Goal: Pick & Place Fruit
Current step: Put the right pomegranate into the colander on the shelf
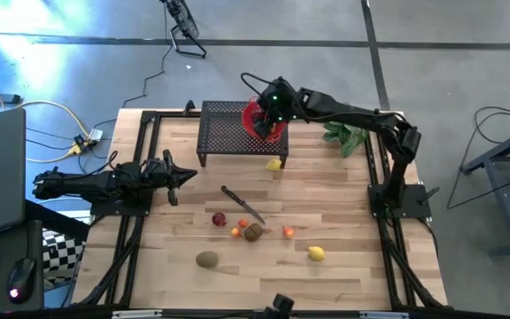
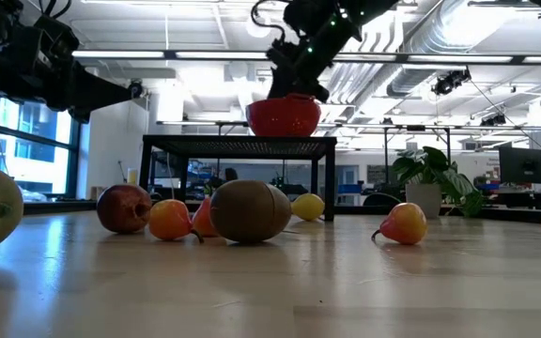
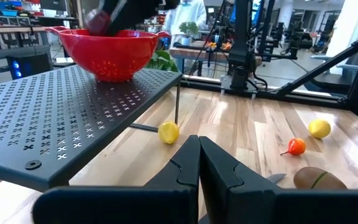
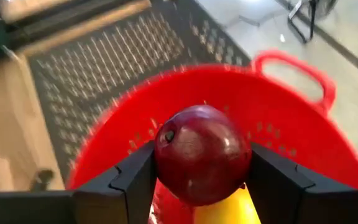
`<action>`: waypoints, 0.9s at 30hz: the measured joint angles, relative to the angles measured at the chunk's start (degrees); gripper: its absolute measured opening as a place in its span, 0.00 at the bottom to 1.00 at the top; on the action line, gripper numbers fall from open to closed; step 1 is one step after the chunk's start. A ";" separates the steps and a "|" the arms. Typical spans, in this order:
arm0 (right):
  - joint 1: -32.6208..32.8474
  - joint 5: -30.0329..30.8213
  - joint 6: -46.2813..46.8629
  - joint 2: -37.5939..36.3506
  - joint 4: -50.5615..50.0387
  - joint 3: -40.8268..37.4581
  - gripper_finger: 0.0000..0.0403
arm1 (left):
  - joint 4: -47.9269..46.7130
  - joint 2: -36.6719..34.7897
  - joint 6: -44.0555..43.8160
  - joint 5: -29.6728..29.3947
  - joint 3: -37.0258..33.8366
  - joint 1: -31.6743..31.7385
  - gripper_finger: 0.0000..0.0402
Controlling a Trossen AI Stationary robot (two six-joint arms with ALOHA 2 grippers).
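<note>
Right claw [image 4: 201, 180] gripping a dark red fruit [image 4: 202, 154] above the red colander [image 4: 291, 134].

The colander sits on a black perforated stand [image 1: 224, 131]; a yellow fruit [image 4: 225, 208] lies in it beneath the gripped one. On the wooden table [image 1: 343, 204] lie a lemon [image 1: 274, 164] beside the stand, a knife [image 1: 242, 204], a kiwi [image 1: 253, 232], further scattered fruit and a leafy bunch [image 1: 345, 136]. The right arm reaches across from the table's right edge. Left claw [image 1: 173, 177] is closed, empty, at the left edge.
</note>
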 joint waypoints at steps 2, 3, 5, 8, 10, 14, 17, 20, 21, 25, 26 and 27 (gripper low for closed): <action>0.02 0.66 -0.33 0.58 0.94 0.07 0.51 | 0.00 0.00 0.00 0.02 0.00 -0.02 0.00; 0.02 0.66 -0.34 0.65 0.79 0.08 0.51 | -0.01 0.00 0.02 0.02 0.00 -0.01 0.00; 0.00 0.63 -0.40 0.75 0.13 0.06 0.51 | 0.00 0.00 0.01 0.00 0.00 0.00 0.00; 0.02 0.58 -1.24 1.32 0.33 0.12 0.51 | 0.00 0.00 0.07 -0.04 0.00 0.00 0.00; -0.04 0.56 -1.43 1.50 -0.06 0.10 0.51 | 0.00 0.00 0.11 -0.16 0.00 0.00 0.00; -0.04 0.79 -1.79 1.78 0.04 0.10 0.51 | 0.00 0.01 0.05 -0.21 0.00 0.00 0.00; -0.04 0.89 -2.54 1.82 0.12 0.10 0.51 | 0.00 0.00 0.05 -0.24 0.00 0.00 0.00; -0.04 0.89 -3.41 1.82 0.28 0.10 0.52 | 0.00 0.00 0.05 -0.24 0.00 0.00 0.00; -0.04 0.89 -3.70 1.82 0.31 0.10 0.53 | 0.00 0.00 0.04 -0.24 0.00 0.00 0.00; 0.27 1.46 -7.20 1.82 0.29 0.10 0.57 | 0.00 0.00 0.03 -0.28 0.00 0.00 0.00; 0.46 2.41 -7.83 1.82 0.31 0.10 0.58 | 0.00 0.00 0.03 -0.28 0.00 0.00 0.00; 0.70 3.51 -8.07 1.82 0.33 0.10 0.59 | 0.00 0.00 0.03 -0.28 0.00 0.00 0.00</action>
